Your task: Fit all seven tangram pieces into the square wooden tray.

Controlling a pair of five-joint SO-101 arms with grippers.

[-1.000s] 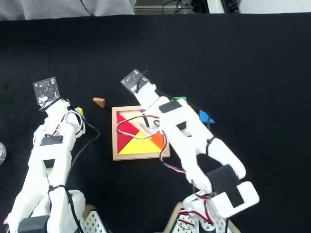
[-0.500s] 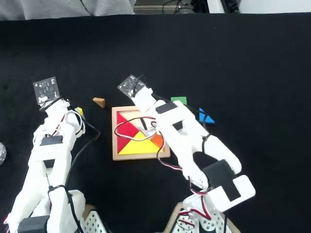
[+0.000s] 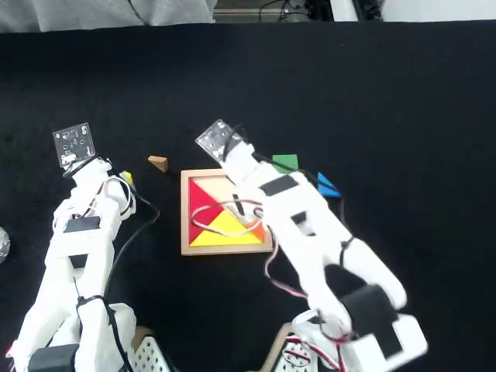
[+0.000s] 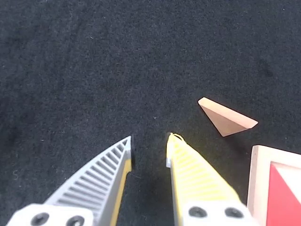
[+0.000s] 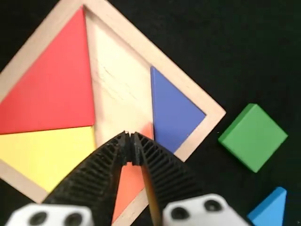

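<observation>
Right wrist view: the square wooden tray (image 5: 216, 113) holds four pieces: one large red triangle (image 5: 51, 84), one large yellow triangle (image 5: 42, 155), one dark blue triangle (image 5: 171, 110) and one orange parallelogram (image 5: 128, 188). Three wait outside: green square (image 5: 253, 136), light blue triangle (image 5: 270, 209), tan wooden triangle (image 4: 225, 120). The right gripper (image 5: 130, 141), pinched together and empty, hangs over the orange parallelogram, probably to nudge it flush. The left gripper (image 4: 149, 143), slightly parted and empty, sits near the tan wooden triangle, well placed to grasp it.

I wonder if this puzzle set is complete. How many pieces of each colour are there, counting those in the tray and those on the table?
Red piece: 1
Yellow piece: 1
Orange piece: 1
Dark blue piece: 1
Light blue piece: 1
Green piece: 1
Plain wood piece: 1
Total: 7
</observation>
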